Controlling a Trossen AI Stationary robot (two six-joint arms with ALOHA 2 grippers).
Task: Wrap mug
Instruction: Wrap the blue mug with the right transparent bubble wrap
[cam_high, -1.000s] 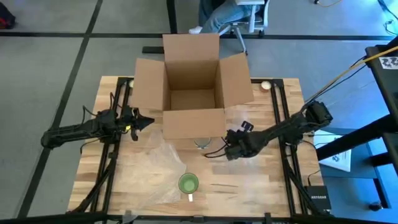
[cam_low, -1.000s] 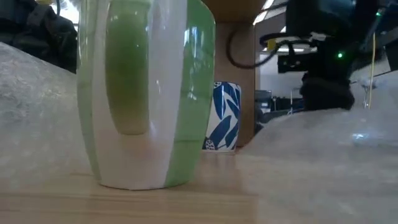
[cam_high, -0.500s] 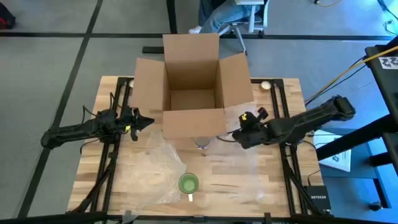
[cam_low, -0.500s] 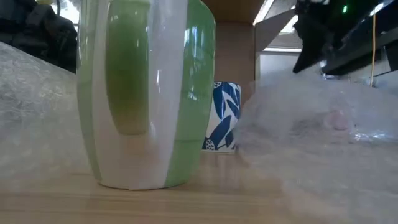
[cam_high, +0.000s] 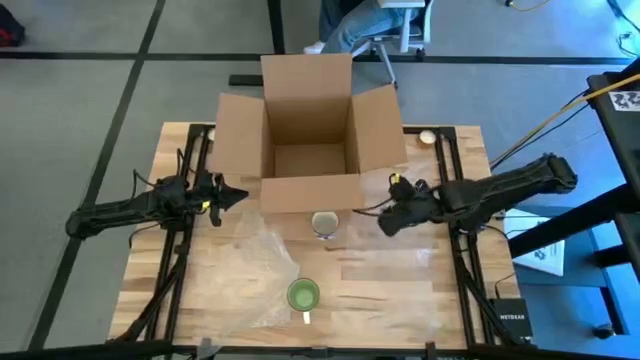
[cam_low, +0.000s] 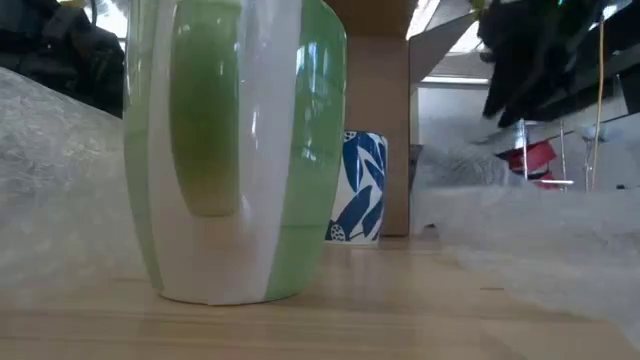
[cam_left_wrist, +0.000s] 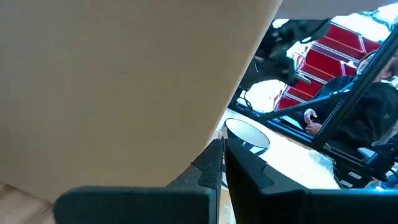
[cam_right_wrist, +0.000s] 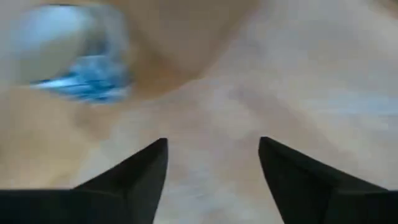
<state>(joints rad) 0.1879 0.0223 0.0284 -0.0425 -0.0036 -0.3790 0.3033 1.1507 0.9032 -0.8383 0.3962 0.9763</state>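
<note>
Hard to make out in the right wrist view: only a blur of pale wood and a smear of blue and white, presumably the blue-patterned cup (cam_right_wrist: 81, 68). Cut off in the low view: top of the mug (cam_low: 235, 150), which fills the left of that picture and hides much behind it. Box interior partly shadowed; floor of the cardboard box (cam_high: 310, 150) visible from above, flaps spread. Bubble wrap (cam_high: 260, 265) clear and faint against the table (cam_high: 450, 310), its edges hard to trace; a second sheet (cam_low: 540, 240) looms hazy at right in the low view.

Mug upright near the table's front edge, mouth up, long axis vertical, pale handle (cam_high: 306, 317) pointing toward the front edge, away from the box. Sitting on or at the edge of the crinkly sheet; cannot tell which.

Blue-patterned cup (cam_high: 324, 223) upright just in front of the box wall, between the arms.

Right gripper (cam_high: 385, 222) raised just right of that cup, fingers (cam_right_wrist: 134, 177) spread apart, nothing between them. Left gripper (cam_high: 238, 195) parked at the box's left flap, fingers (cam_left_wrist: 208, 165) pressed together, empty.

A person's legs (cam_high: 350, 25) beyond the table.
</note>
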